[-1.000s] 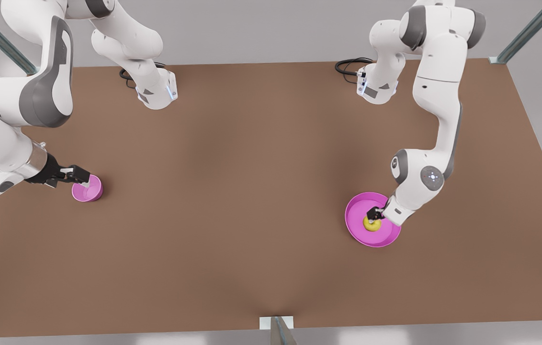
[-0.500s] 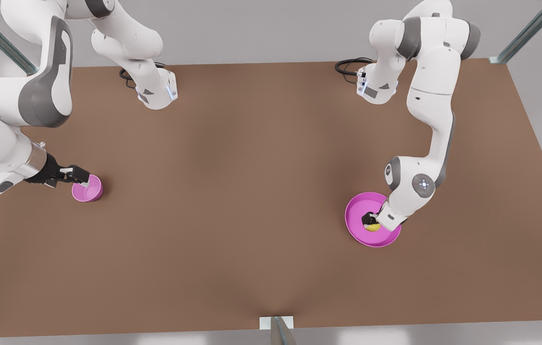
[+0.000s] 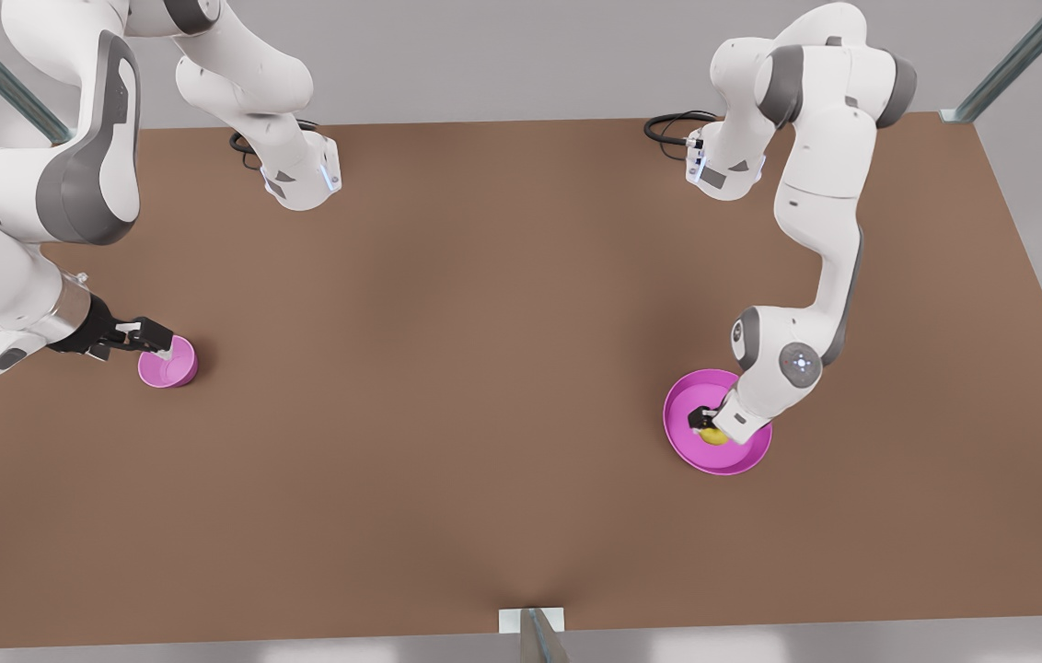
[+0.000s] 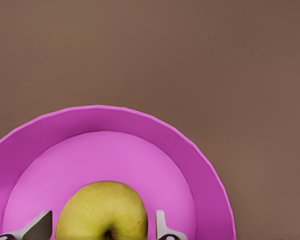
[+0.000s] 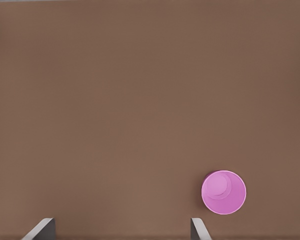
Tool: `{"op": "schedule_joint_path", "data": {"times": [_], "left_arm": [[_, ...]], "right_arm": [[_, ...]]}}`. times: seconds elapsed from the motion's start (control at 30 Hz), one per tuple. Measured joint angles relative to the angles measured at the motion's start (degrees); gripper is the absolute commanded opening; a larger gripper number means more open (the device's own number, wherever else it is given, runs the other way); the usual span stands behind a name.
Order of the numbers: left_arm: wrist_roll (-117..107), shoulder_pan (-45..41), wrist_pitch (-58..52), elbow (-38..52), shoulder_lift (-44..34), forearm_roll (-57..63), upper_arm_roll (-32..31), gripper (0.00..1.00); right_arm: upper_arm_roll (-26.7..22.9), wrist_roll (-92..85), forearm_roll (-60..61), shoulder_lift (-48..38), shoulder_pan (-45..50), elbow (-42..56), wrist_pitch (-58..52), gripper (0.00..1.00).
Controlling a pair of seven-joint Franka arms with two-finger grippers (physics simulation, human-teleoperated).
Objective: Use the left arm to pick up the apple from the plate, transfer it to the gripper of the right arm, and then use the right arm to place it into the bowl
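The brown table (image 3: 484, 368) carries both white arms. The left arm (image 3: 816, 230) reaches down over the plate (image 3: 682, 414), which lies directly under its wrist. The right arm (image 3: 15, 239) waits, high near the bowl (image 3: 167, 368).

The left gripper (image 3: 703, 424) straddles the apple (image 4: 102, 212): its 2 fingertips (image 4: 40, 225) stand apart, 1 on each side, with small gaps showing, so not yet clamped. The apple rests on the plate, between those fingers.

The right gripper (image 3: 157, 345) hovers well above the bowl, off to one side, fingers spread wide, holding nothing.

Judged from this, 0 of 3 steps are done: grasp, handover and placing remain.
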Motion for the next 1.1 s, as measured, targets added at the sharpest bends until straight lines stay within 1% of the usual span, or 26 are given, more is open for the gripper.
{"op": "schedule_joint_path", "data": {"times": [0.1, 0.13, 0.2, 0.27, 0.43, 0.53, 0.63, 0.7, 0.8, 0.87, 0.9, 0.97, 1.0, 1.07, 1.1], "left_arm": [[0.0, -0.3, 0.0, 0.0, 0.2, 0.0, 0.0, 1.0], [0.0, -0.3, 0.0, 0.0, 0.3, 0.0, 0.0, 0.98], [0.1, -0.3, 0.4, -0.1, 0.6, 0.0, 0.0, 0.88], [0.1, -0.4, 0.9, -0.1, 0.9, 0.0, 0.0, 0.83], [0.0, -0.4, 1.5, -0.1, 1.0, 0.1, 0.0, 0.79], [0.0, -0.3, 1.6, -0.1, 0.5, 0.2, 0.0, 0.79], [-0.2, -0.3, 1.5, -0.1, -1.3, 0.4, 0.0, 0.74], [-0.4, -0.2, 0.7, -0.1, -3.3, 0.5, 0.0, 0.74], [-0.6, -0.9, -3.4, 0.2, -10.0, 0.6, -0.5, 0.74], [-0.7, -2.1, -6.6, 1.6, -12.9, 0.4, -2.3, 0.73], [-0.8, -2.3, -8.9, 4.1, -13.5, -0.7, -3.7, 0.72], [-0.9, -2.7, -12.8, 7.5, -13.6, -3.7, -6.9, 0.67], [-0.9, -2.8, -14.2, 8.8, -13.4, -5.1, -8.7, 0.72], [0.4, -2.9, -16.0, 11.5, -11.5, -10.7, -10.9, 0.73], [1.5, -3.5, -15.9, 12.3, -10.8, -13.7, -11.8, 0.73]], "right_arm": [[0.0, 0.0, 0.0, 0.0, 0.0, 0.0, 0.0, 1.0], [0.0, 0.0, 0.0, 0.0, 0.0, 0.0, 0.0, 1.0], [0.0, -0.1, 0.0, 0.0, 0.0, 0.0, 0.0, 1.0], [0.0, -0.1, 0.0, 0.0, 0.0, 0.0, 0.0, 1.0], [0.5, 0.0, 0.0, -0.1, 0.5, 0.2, 0.0, 1.0], [0.5, -0.1, 0.0, -0.1, 0.7, 0.2, 0.0, 1.0], [0.4, -0.2, 0.0, -0.1, 0.0, 0.2, 0.0, 1.0], [0.5, -0.3, 0.0, -0.1, 0.1, 0.2, 0.0, 1.0], [0.6, -0.4, 0.0, -0.2, 0.3, 0.2, 0.0, 1.0], [0.7, -0.4, 0.0, -0.2, 0.3, 0.2, 0.0, 1.0], [0.7, -0.4, 0.0, -0.2, 0.3, 0.2, 0.0, 1.0], [0.7, -0.4, 0.1, -0.2, 0.3, 0.2, 0.0, 1.0], [0.7, -0.4, 0.5, -0.1, 0.4, 0.1, 0.0, 1.0], [0.5, -0.4, 5.8, 1.3, 0.1, -0.1, 0.1, 1.0], [0.4, -0.4, 10.6, 3.2, -0.1, -0.1, 0.4, 1.0]]}}
